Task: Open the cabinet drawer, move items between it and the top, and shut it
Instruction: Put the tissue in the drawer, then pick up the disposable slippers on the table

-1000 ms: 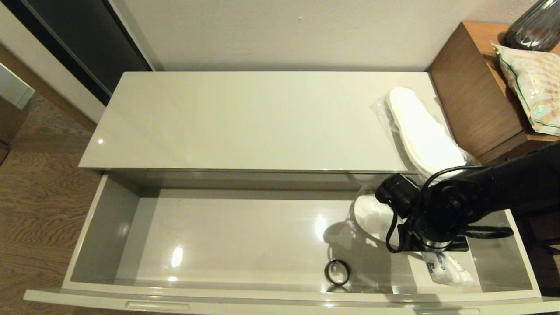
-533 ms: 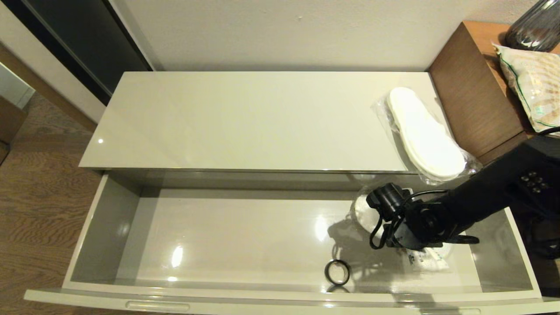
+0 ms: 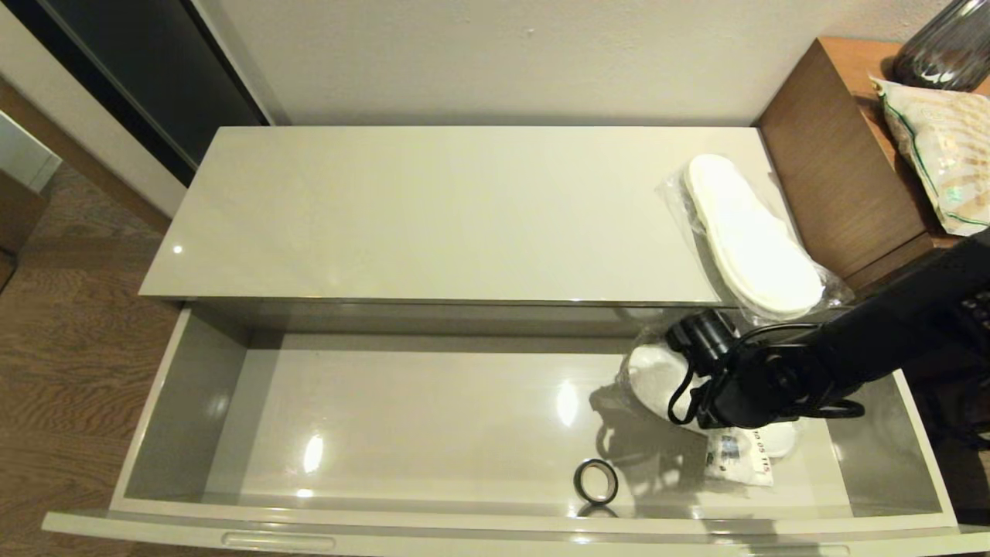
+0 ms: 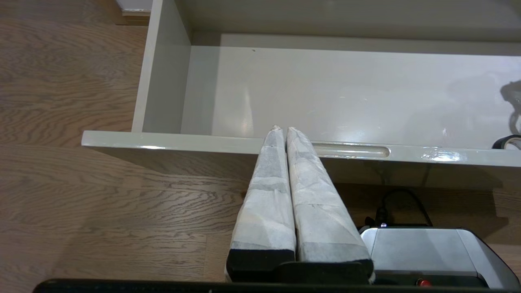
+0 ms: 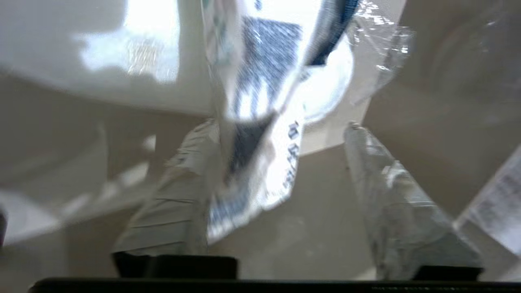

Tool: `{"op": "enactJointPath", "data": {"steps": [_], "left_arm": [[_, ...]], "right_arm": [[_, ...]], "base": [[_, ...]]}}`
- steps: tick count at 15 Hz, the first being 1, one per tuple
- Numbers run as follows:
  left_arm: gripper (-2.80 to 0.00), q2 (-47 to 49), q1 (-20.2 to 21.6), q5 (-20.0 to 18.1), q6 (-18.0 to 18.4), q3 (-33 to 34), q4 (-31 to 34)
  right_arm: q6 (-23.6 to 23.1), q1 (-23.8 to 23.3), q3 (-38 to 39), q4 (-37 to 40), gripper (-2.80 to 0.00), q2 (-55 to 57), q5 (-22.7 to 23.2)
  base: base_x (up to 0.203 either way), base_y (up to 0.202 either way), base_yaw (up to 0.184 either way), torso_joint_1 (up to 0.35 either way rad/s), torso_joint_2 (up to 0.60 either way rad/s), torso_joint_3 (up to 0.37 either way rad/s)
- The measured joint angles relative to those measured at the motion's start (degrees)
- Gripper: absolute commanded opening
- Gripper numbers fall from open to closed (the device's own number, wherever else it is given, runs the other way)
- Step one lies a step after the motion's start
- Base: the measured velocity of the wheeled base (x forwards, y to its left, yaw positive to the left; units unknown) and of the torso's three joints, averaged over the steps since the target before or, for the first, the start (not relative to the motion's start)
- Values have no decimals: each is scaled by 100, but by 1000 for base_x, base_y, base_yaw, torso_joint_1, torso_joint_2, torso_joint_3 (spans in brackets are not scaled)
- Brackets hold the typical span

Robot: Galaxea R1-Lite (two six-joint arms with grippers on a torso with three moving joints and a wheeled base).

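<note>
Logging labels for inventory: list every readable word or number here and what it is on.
"10 05", likely: digits on the soft white plastic packet with dark blue label, in the glossy cream drawer under the right gripper; other print blurred.
No other text shows. Left gripper parked before the drawer front.

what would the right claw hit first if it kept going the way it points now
Most likely the white packet: in the right wrist view it hangs between the open fingers of the right claw, touching one. Behind it lie the wrapped slippers on the drawer floor, though depth is unclear.
</note>
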Motion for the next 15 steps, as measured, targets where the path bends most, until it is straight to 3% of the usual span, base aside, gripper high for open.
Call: {"op": "enactJointPath", "data": {"steps": [3,7,11,15], "left_arm": [[-280,0,0,2,0,0,-2],[-280,0,0,2,0,0,-2],[-280,0,0,2,0,0,-1],[-280,0,0,2,1,0,0]], "right_arm": [[-69,236,-328,1006,0,-686,233],[53,656,-1803,2991,0,-1360,567],[105,915,-3278,4528,0,-1558,566],[297,1093,-3759,5341,0,-1720,406]], "base": [[0,0,0,0,0,0],[0,0,0,0,0,0],[0,0,0,0,0,0],[0,0,0,0,0,0]]}}
